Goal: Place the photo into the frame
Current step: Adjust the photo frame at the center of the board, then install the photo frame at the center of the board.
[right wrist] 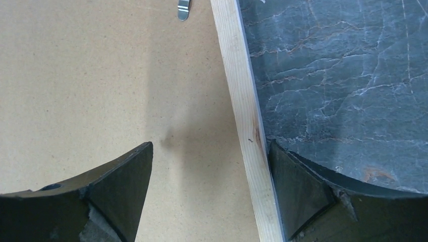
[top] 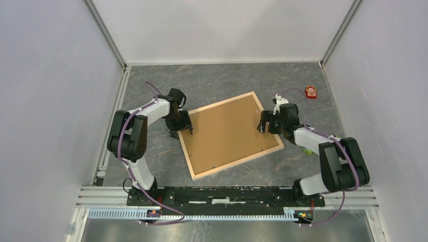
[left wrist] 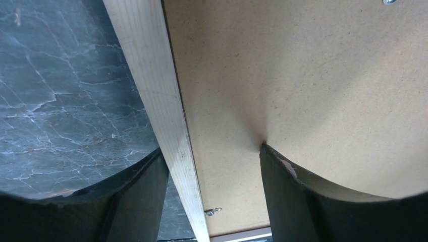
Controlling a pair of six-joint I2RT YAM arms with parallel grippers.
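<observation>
The frame (top: 238,162) of pale wood lies face down on the dark table, its brown backing board (top: 229,131) set inside the rails. The photo is hidden. My left gripper (top: 180,126) is at the frame's left edge, open; in the left wrist view (left wrist: 212,151) its fingers straddle the rail (left wrist: 161,101), one over the table and one tip on the board (left wrist: 303,75). At the right edge my right gripper (top: 265,122) is open (right wrist: 211,143), with its outer finger (right wrist: 292,186) against the rail (right wrist: 242,101) and the other over the board (right wrist: 101,75).
Small metal clips (right wrist: 184,9) (left wrist: 214,210) sit along the board's edges. A small red object (top: 311,92) lies at the back right, and something green (top: 306,149) shows under the right arm. White walls close in the table on three sides.
</observation>
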